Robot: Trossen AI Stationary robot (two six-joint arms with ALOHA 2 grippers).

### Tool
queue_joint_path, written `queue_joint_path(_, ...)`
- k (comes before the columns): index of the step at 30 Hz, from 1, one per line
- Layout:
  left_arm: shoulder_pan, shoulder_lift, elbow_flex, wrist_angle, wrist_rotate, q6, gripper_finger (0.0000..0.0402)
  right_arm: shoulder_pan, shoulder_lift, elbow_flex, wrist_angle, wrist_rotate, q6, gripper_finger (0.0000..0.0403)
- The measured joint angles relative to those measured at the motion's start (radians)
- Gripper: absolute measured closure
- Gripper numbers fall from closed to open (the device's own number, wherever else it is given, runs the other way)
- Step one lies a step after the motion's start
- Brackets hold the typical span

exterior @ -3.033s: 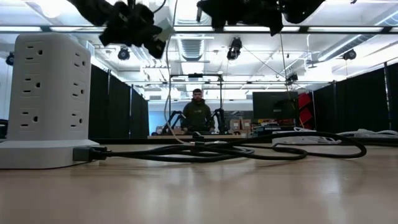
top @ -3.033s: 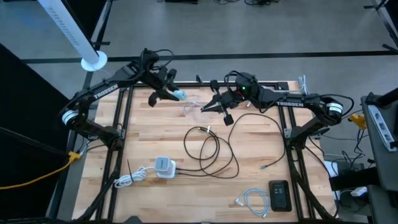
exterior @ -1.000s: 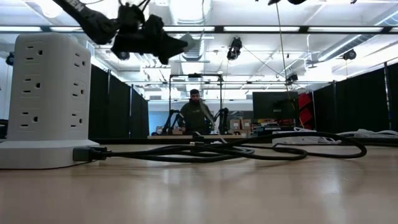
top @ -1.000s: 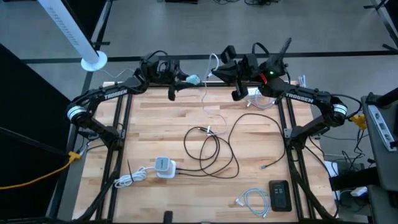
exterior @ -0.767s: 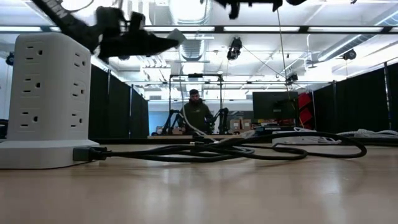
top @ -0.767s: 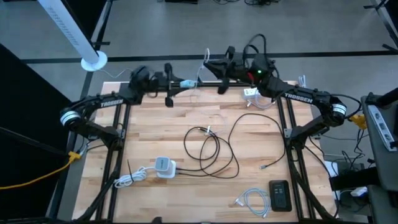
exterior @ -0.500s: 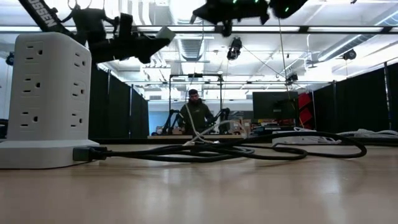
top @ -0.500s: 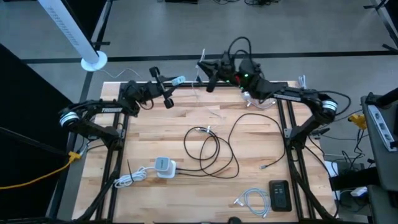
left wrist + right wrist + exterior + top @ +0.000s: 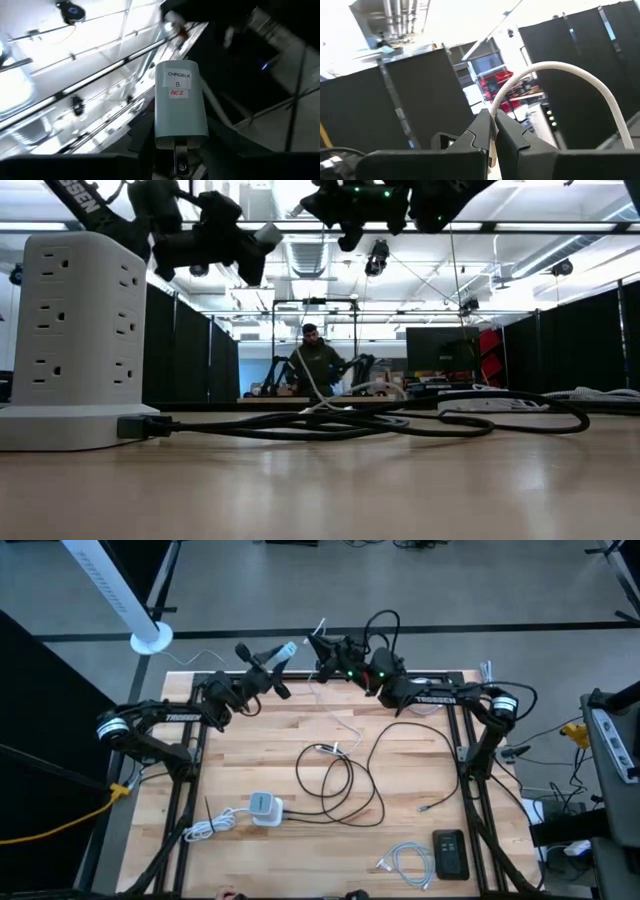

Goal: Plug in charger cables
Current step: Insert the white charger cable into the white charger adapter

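Left wrist view — label "CHRGBLK 8" on pale grey-blue rounded charger block (image 9: 180,105), pinched in left end effector (image 9: 277,657). Right end effector (image 9: 492,136) — pressed onto thin white braided cable (image 9: 555,75), raised above tabletop (image 9: 250,750).

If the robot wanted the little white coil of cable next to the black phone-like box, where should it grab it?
Probably across the bundled middle of the white coil, coming straight down from above. It lies flat on the table with its loops gathered there, so one pinch should catch several strands; the loose ends would likely slip. The black box crowds one side.
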Motion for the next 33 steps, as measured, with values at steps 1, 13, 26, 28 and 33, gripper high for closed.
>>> queue_joint_path(1, 0.0, 0.004, 0.006, -0.002, -0.015, 0.019, 0.0292, 0.008, 0.0, 0.003, -0.002, 0.024, -0.011, 0.0403)
queue_joint_path(13, -0.026, 0.1, 0.122, -0.011, -0.04, 0.312, 0.0292, 0.047, 0.086, 0.1, -0.013, 0.139, 0.08, 0.0403)
queue_joint_path(26, -0.04, 0.099, 0.105, 0.133, -0.102, 0.332, 0.0292, 0.098, 0.098, 0.108, 0.123, 0.306, -0.096, 0.0403)
queue_joint_path(28, -0.047, 0.099, 0.105, 0.133, -0.102, 0.322, 0.0292, 0.102, 0.098, 0.111, 0.134, 0.312, -0.136, 0.0403)
queue_joint_path(33, -0.055, 0.101, 0.113, 0.133, -0.095, 0.225, 0.0292, 0.112, 0.112, 0.112, 0.184, 0.314, -0.218, 0.0403)
